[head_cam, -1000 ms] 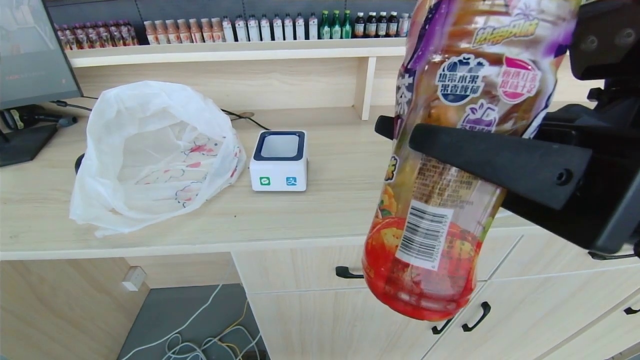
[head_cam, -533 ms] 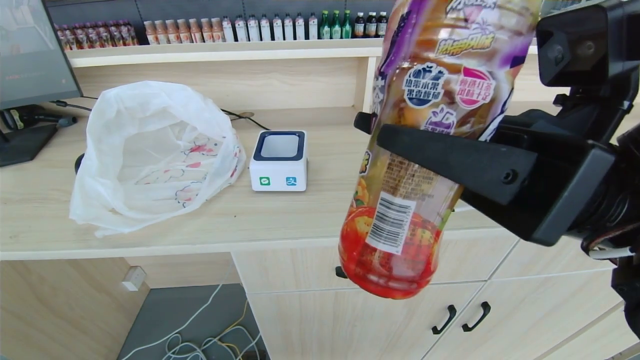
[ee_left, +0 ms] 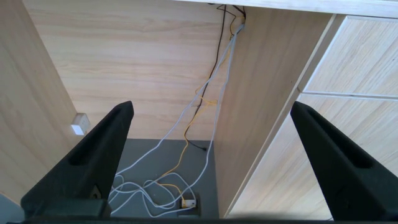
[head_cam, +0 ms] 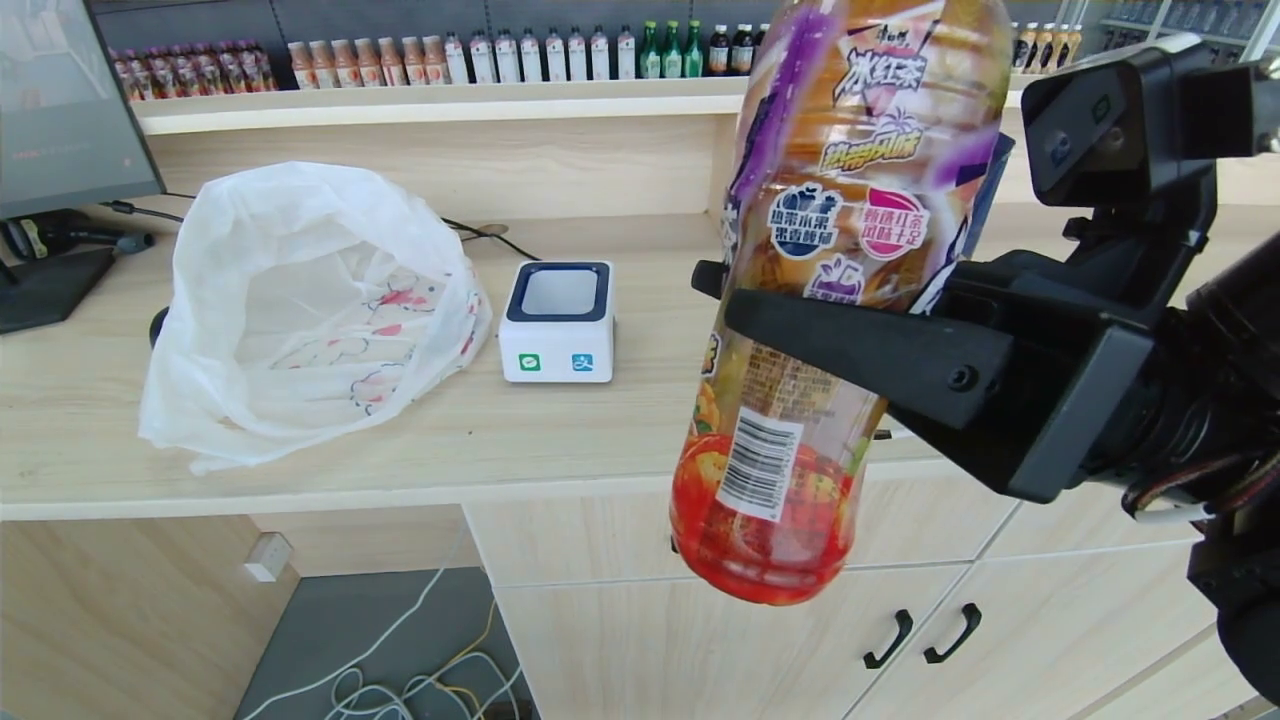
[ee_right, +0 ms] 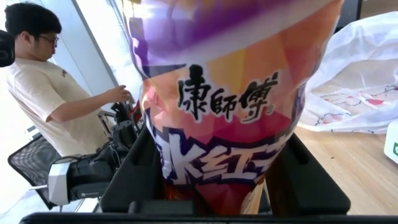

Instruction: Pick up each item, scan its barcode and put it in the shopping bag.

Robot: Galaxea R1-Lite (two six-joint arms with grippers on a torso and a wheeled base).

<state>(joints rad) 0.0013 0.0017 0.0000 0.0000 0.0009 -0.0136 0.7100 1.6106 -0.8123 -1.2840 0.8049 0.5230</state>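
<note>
While the left gripper (ee_left: 211, 111) hangs low beside the wooden cabinet side, its fingers stand wide apart with nothing between them; loose cables (ee_left: 163, 186) lie on the floor beyond it. In the head view, a dark monitor (head_cam: 70, 95) fills the upper left corner. Right of it the white shopping bag (head_cam: 300, 300) lies on the counter (head_cam: 640, 420), mouth open toward the viewer, with a pink print on its inner wall. Just beside the bag, at centre frame, sits the white scanner (head_cam: 557, 322), window facing up. A row of drinks (head_cam: 500, 55) lines the shelf along the top edge. Right of centre the tea bottle (head_cam: 835, 230) is in the air in front of the counter edge, well apart from the scanner, tilted, with its red base at lower centre and its top cut off by the frame. Its barcode (head_cam: 758, 465) faces the camera. The right gripper (head_cam: 718, 292) comes in from the right edge and is clamped across the bottle's middle, one black finger (head_cam: 870, 350) crossing its front. Black drawer handles (head_cam: 925, 640) show lower right.
</note>
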